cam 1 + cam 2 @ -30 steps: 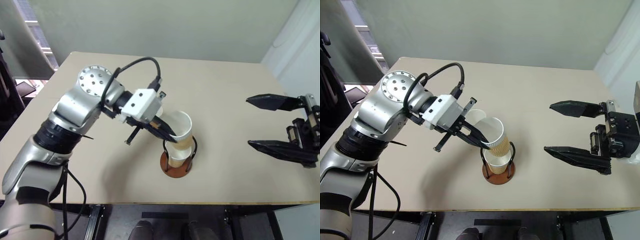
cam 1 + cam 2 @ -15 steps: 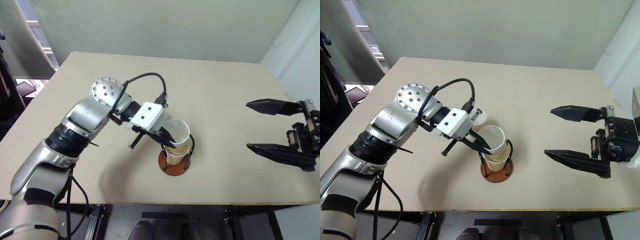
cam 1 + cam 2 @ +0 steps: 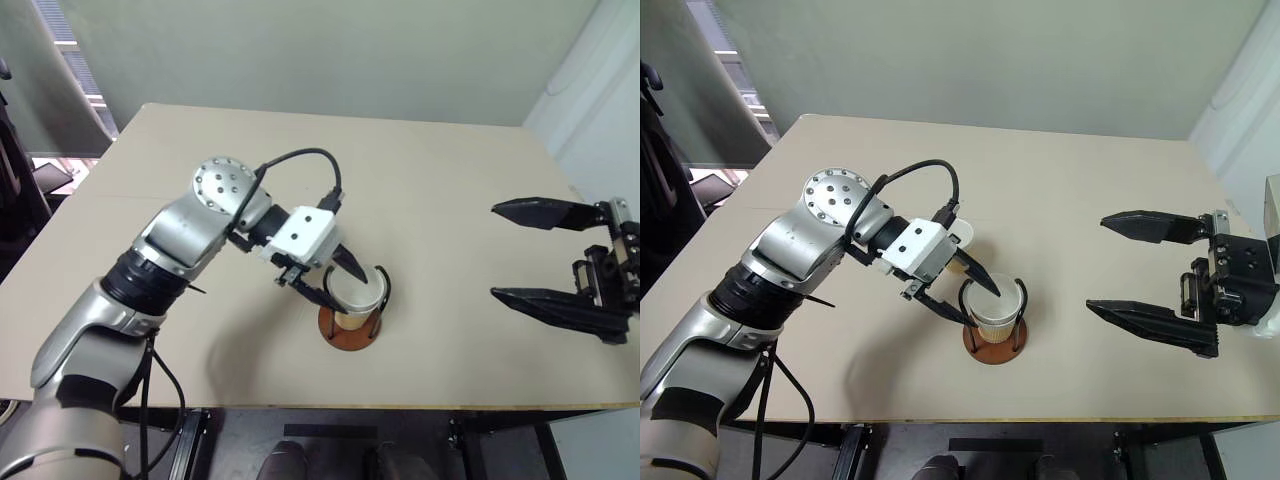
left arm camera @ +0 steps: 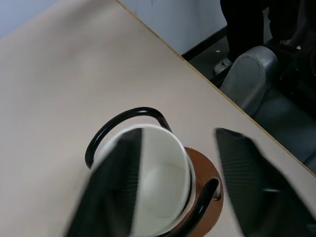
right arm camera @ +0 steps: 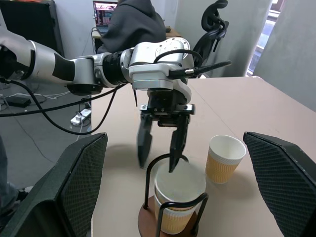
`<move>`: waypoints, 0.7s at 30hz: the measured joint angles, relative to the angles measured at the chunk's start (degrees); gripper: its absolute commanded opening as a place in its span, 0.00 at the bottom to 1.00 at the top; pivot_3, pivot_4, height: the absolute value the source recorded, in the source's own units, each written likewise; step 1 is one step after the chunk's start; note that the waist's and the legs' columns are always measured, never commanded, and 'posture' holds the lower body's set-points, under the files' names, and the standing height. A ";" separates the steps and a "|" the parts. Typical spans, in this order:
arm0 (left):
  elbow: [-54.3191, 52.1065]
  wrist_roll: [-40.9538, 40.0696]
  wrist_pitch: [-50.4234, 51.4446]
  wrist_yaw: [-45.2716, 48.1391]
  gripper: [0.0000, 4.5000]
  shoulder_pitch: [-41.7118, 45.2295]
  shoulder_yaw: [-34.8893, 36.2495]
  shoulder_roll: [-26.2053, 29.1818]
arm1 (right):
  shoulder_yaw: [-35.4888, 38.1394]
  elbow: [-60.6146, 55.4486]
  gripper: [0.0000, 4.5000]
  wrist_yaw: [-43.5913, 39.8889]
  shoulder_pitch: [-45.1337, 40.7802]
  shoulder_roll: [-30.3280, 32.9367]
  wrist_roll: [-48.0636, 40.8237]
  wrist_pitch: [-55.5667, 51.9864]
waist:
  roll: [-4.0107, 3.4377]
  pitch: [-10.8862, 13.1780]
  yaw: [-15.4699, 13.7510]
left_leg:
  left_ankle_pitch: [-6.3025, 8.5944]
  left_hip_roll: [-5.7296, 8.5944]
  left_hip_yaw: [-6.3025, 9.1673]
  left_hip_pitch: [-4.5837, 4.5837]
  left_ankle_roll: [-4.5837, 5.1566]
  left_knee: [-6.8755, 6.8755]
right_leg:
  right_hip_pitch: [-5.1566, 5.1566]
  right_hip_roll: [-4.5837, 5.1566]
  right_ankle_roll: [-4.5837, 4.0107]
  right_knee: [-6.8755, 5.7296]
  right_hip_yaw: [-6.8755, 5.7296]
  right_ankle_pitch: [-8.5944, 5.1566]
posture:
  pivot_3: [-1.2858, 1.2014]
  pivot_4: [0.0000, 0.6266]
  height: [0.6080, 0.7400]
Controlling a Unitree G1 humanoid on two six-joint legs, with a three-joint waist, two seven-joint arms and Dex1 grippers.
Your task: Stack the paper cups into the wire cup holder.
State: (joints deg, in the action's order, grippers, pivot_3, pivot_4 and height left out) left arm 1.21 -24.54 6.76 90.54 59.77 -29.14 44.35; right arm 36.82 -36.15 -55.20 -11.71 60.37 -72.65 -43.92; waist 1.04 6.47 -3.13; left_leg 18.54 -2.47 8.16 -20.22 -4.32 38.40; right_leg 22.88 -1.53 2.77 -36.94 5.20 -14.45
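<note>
No brand, label or readable writing shows on the cups, the holder or the arms; a laptop screen (image 5: pixel 104 8) glows behind a seated person (image 5: pixel 132 24) in the right wrist view, but nothing on it can be read.

At the left the table (image 3: pixel 450 180) runs back along a straight edge, with bare top between that edge and the left arm. The left gripper (image 3: pixel 342 283) reaches in over the middle of the table, its two black fingers spread apart. One finger (image 5: pixel 176 144) has its tip at the white rim of the top cup; the other (image 5: pixel 144 143) hangs outside the wire loop, so they straddle the rim without pinching it.

The wire cup holder (image 3: pixel 987 352) stands near the table's front edge, a reddish-brown disc with black wire loops. Two paper cups (image 3: pixel 997 309) sit nested inside it, upright, the upper one's rim about level with the loop tops. A third cup (image 5: pixel 224 158) stands on the table just behind the holder, apart from it and partly hidden by the left wrist in the head views.

Right of the holder a broad stretch of bare table lies open. The right gripper (image 3: pixel 1145 270) hangs over the right side of the table, well apart from the holder, its fingers spread wide and holding nothing.
</note>
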 measured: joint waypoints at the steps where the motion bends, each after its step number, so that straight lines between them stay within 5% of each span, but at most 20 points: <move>1: 0.04 0.18 -0.01 0.00 0.85 -0.03 0.38 0.02 | -0.02 0.05 1.00 0.00 -0.02 0.00 0.21 0.08 | 0.00 0.00 0.00 | 0.00 0.00 0.00 0.00 0.00 0.00 | 0.00 0.00 0.00 0.00 0.00 0.00 | 0.52 0.24 1.00; 3: 0.60 1.24 -0.21 -0.01 1.00 -0.02 1.67 -0.06 | -0.38 0.32 1.00 -0.01 -0.23 0.03 0.67 0.19 | 0.00 0.00 0.00 | 0.00 0.00 0.00 0.00 0.00 0.02 | 0.00 0.00 0.00 0.00 0.00 0.00 | 0.52 0.24 1.00; 12: 23.88 7.21 -1.93 -7.14 1.00 5.83 13.49 -2.22 | -2.36 1.63 1.00 -0.12 -1.31 0.07 2.10 1.04 | -0.09 -0.05 0.02 | 0.09 -0.04 0.04 0.05 0.16 0.09 | -0.01 0.06 0.03 -0.01 0.12 0.01 | 0.52 0.24 1.00; 21: 40.13 13.87 -5.85 -9.89 1.00 3.54 14.81 -7.02 | -3.39 2.22 1.00 -0.59 -1.37 0.07 3.23 1.11 | -0.10 -0.05 -0.40 | 0.09 0.26 0.21 -0.52 0.18 0.53 | 0.31 0.15 0.40 -0.02 0.19 0.05 | 0.52 0.24 1.00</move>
State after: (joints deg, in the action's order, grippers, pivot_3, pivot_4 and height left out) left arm 41.34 -10.67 0.91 80.64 63.31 -14.33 37.33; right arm 33.43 -33.93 -55.79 -13.09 60.44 -69.43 -42.82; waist 0.94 6.43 -3.53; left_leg 18.63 -2.21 8.37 -20.74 -4.15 38.93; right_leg 23.20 -1.38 3.17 -36.95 5.40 -14.40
